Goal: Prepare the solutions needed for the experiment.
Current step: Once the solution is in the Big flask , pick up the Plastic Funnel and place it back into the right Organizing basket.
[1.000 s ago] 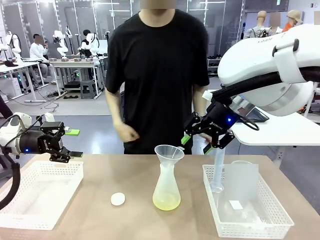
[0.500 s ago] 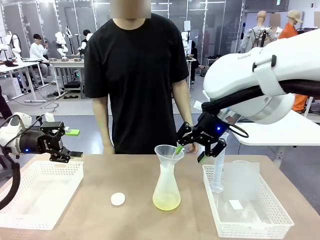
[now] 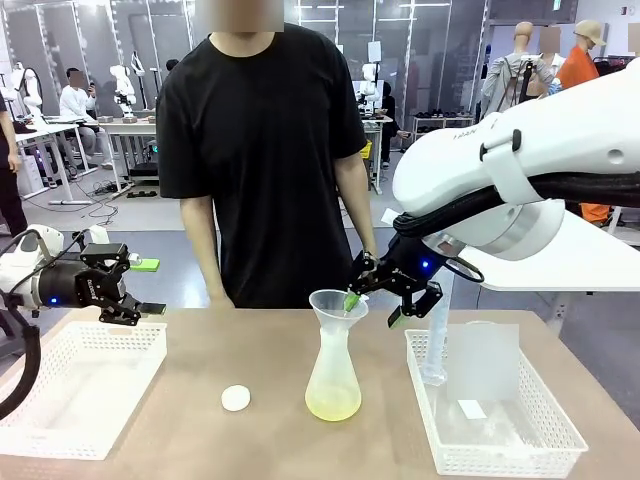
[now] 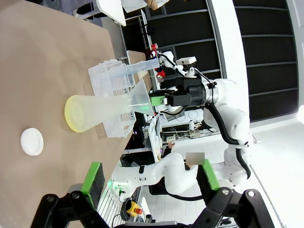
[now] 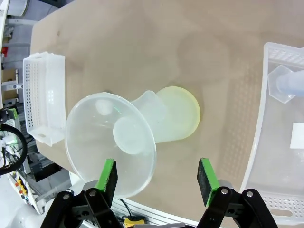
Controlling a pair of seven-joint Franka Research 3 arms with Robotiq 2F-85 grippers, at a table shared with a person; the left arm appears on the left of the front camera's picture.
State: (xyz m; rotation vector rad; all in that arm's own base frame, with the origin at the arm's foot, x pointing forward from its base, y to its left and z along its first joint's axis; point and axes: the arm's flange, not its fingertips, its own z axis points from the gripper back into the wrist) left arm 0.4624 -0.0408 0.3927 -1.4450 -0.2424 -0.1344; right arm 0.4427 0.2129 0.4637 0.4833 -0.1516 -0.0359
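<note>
A frosted conical flask (image 3: 333, 375) stands at the table's middle with a clear funnel (image 3: 338, 303) in its neck. Pale yellow solution (image 3: 333, 405) lies in its bottom. My right gripper (image 3: 373, 309) is open at the funnel's right rim, one green pad at the rim and nothing held. From the right wrist, the funnel (image 5: 111, 142) and the flask's yellow base (image 5: 183, 118) lie just beyond the open gripper (image 5: 156, 175). My left gripper (image 3: 150, 287) hangs open above the left basket. It is open (image 4: 151, 180) in its own view, far from the flask (image 4: 95, 111).
A small white round cap (image 3: 236, 398) lies left of the flask. A white basket (image 3: 40, 420) sits at the left. Another basket (image 3: 560, 440) at the right holds a graduated cylinder (image 3: 436, 345) and a frosted beaker (image 3: 482, 360). A person (image 3: 265, 150) stands at the far edge.
My right arm has moved slightly left and down to the funnel's rim. The person has shifted left and lowered both hands. The left arm has stayed put.
</note>
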